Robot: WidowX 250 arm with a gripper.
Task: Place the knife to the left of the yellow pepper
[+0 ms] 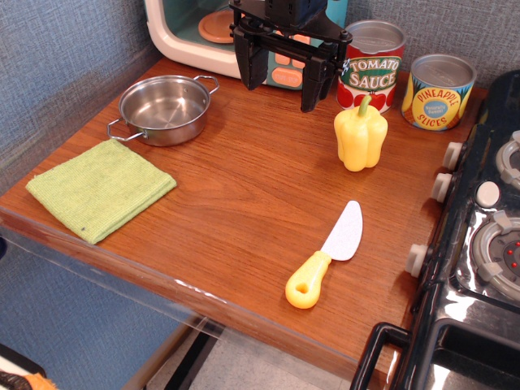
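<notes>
At the far left of the wooden tabletop (244,203) lies a folded green cloth (101,188), with a small steel pot (165,109) behind it. Further along, at the back, a toy microwave (195,28) stands against the wall, and the tool (282,81) hangs in front of it, above the tabletop and pointing down. Its two dark fingers are spread wide with nothing between them. The arm above it runs out of the top of the view, so little of its pose can be read beyond a steep downward reach.

The open wood between the pot and the yellow pepper (361,136) looks like the target spot. The pepper stands upright, just in front of a tomato sauce can (371,67); a pineapple slices can (438,92) sits beside that, near the toy stove (479,244) at the right edge.

The knife (327,255) lies flat near the front edge, well apart from the tool, blade toward the pepper and yellow handle toward the viewer. It looks light, stiff and rather slick; the thicker handle probably offers the surest grip, pinched across its width.
</notes>
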